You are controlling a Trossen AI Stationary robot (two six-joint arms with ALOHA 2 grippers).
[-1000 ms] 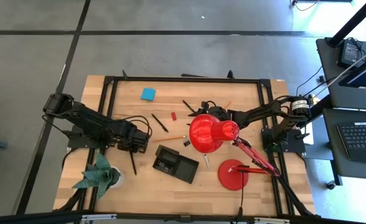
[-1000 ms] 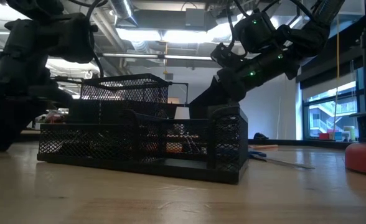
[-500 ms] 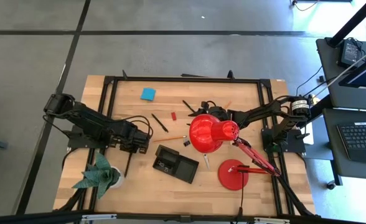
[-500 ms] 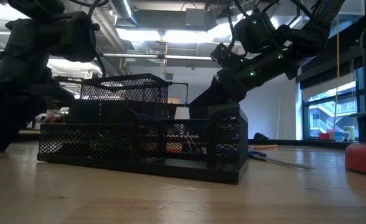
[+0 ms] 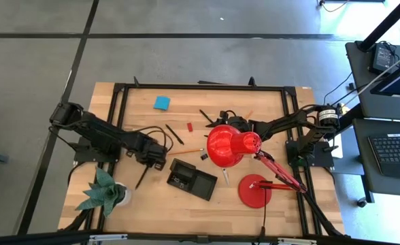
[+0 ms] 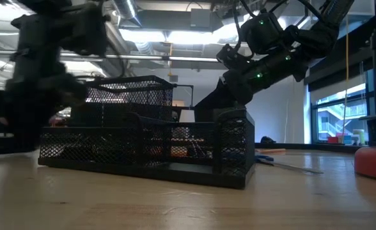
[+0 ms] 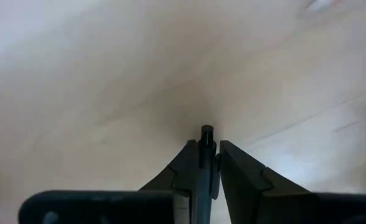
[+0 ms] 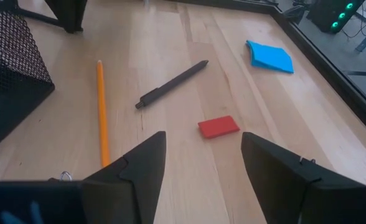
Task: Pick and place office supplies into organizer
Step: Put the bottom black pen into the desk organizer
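- Gripping a thin black pen (image 7: 206,144), my left end effector (image 7: 208,163) has both fingers pressed against it in the left wrist view; only the pen's tip pokes out ahead of them, over bare wood.
- From above I see the left end effector (image 5: 154,158) just left of the organizer (image 5: 192,179), with the pen (image 5: 141,178) slanting down from it toward the green paper plant (image 5: 105,192).
- In the low view the left arm is a dark smear on the left, and I cannot make out the pen there.
- My right end effector (image 8: 201,163) waits with its fingers spread wide and nothing between them; from above it is mostly hidden behind the red lamp shade (image 5: 226,145).
- Past its fingers lie a red piece (image 8: 218,126), a second black pen (image 8: 172,83), an orange pencil (image 8: 101,112) and the blue sticky-note pad (image 8: 270,56), all apart on the worktop (image 8: 170,37).
- The organizer is a low black mesh tray (image 6: 143,148) with a taller mesh compartment at the back; its contents are too dark for me to tell.
- The lamp's round red base (image 5: 255,190) sits right of the organizer, cut off at the edge in the low view.
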